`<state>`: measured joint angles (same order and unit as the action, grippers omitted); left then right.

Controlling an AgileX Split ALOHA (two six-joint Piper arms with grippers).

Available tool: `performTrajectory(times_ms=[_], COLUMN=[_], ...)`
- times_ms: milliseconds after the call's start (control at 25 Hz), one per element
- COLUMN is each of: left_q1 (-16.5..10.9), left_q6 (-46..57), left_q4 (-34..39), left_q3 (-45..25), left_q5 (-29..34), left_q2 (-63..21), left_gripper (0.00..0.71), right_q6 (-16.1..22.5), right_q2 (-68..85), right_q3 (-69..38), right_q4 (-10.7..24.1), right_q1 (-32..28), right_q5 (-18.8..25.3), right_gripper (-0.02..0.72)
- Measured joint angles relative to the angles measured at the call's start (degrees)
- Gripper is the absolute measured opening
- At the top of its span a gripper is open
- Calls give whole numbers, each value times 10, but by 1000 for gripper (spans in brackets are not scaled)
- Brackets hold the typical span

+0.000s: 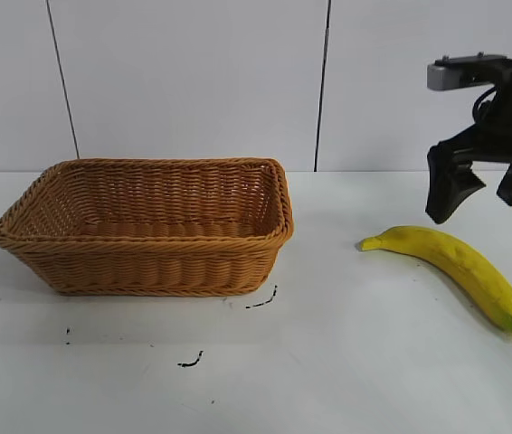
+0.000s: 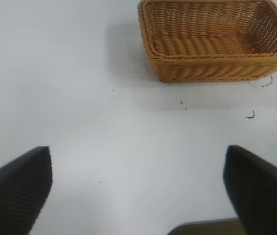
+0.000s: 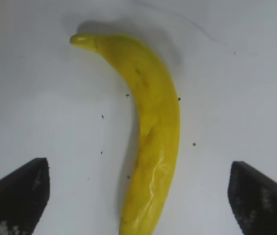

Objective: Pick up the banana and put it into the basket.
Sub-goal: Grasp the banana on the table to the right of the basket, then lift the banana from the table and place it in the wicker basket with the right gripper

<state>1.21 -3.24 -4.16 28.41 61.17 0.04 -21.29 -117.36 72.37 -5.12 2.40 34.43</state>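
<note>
The yellow banana [image 1: 455, 262] lies flat on the white table at the right, its greenish dark tip toward the front right. My right gripper [image 1: 475, 206] hangs a little above it, open wide. In the right wrist view the banana [image 3: 153, 112] runs lengthwise between the two black fingers of that gripper [image 3: 137, 169], touching neither. The tan woven basket [image 1: 147, 267] stands left of centre with nothing inside. My left gripper [image 2: 138, 156] is open over bare table, with the basket [image 2: 212, 73] some way beyond it; this arm is outside the exterior view.
Small black marks [image 1: 260, 301] dot the table [image 1: 355, 362] in front of the basket. A white panelled wall [image 1: 193, 81] closes the back. A strip of bare table lies between basket and banana.
</note>
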Motion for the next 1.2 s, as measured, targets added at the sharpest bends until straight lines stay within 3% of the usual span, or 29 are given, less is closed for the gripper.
performTrajectory(times_ms=[240,560,680,760,800,1200], left_q1=[0,0,0,0,0,0], left_q6=[0,0,0,0,0,0], left_q4=[0,0,0,0,0,0], left_q3=[0,0,0,0,0,0], left_q5=[0,0,0,0,0,0], left_q2=[0,0,0,0,0,0], left_gripper=[690,690,690,690,690,690], right_q6=[8,19,23,29,33,34], right_q2=[-18,-38,-38,-38,-38,59], right_q3=[0,0,0,0,0,2], right_q4=[1,2,2,4,5,51], right_q1=[0,0,0,0,0,0], right_q5=[-25,-26,-26,-25,-24,-12], right_gripper=[692,685,562,347,284,298])
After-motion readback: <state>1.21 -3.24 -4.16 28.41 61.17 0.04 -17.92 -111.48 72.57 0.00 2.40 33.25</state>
